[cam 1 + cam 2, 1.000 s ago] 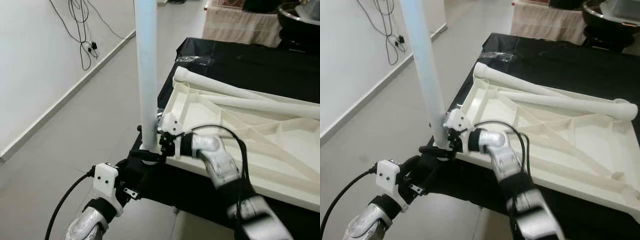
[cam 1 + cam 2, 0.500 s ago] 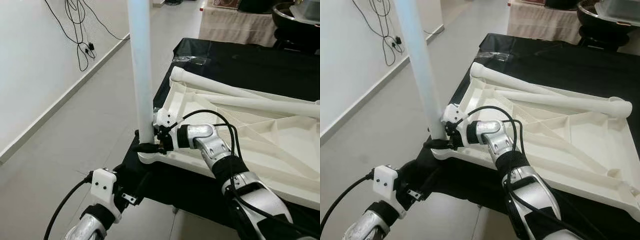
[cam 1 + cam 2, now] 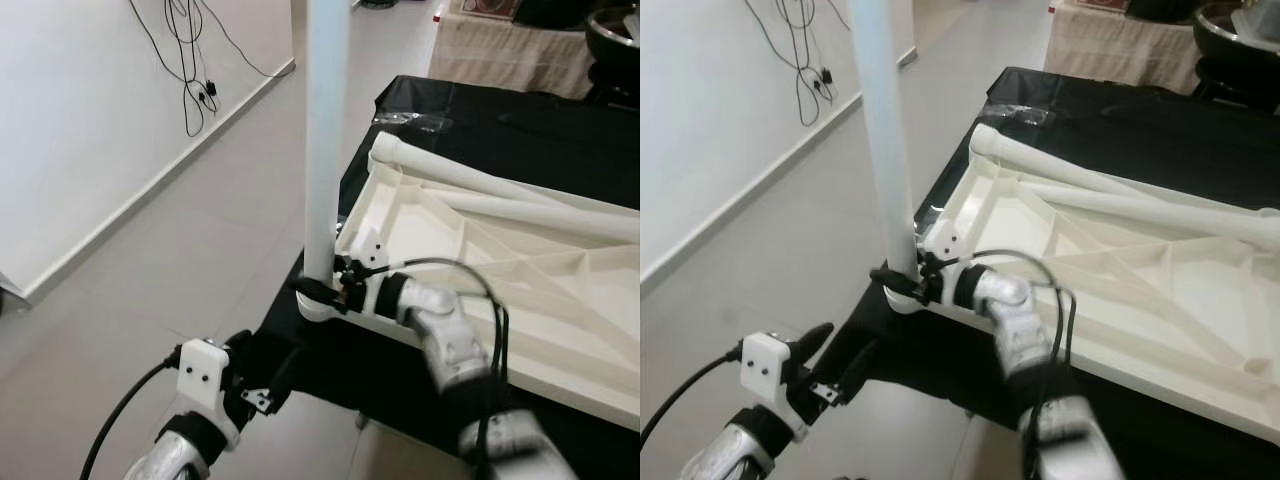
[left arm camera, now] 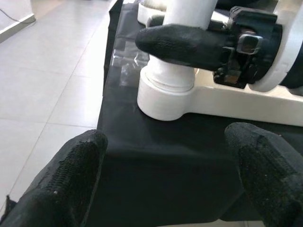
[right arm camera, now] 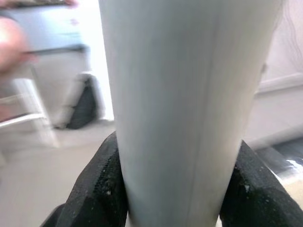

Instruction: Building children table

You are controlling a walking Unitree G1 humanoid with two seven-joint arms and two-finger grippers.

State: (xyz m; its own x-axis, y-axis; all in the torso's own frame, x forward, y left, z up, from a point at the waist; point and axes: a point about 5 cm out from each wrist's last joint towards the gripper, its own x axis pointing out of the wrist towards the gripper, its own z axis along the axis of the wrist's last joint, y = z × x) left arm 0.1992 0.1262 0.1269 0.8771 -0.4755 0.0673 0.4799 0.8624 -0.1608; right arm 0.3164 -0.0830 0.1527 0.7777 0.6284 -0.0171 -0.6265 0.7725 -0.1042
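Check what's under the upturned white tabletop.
A black cloth lies under the tabletop, which rests on it underside up. The upright leg sits in the corner socket, gripped by the right gripper. What the cloth covers stays hidden.

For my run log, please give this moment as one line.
step: leg fitting | right gripper: shut on leg, upright in corner socket of tabletop | left gripper: open, below, off table edge

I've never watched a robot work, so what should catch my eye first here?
A tall pale plastic tube leg stands upright in the corner socket of the upside-down white plastic tabletop, which lies on a black-covered table. The right tool clamps the leg's base; the left tool hangs open below.
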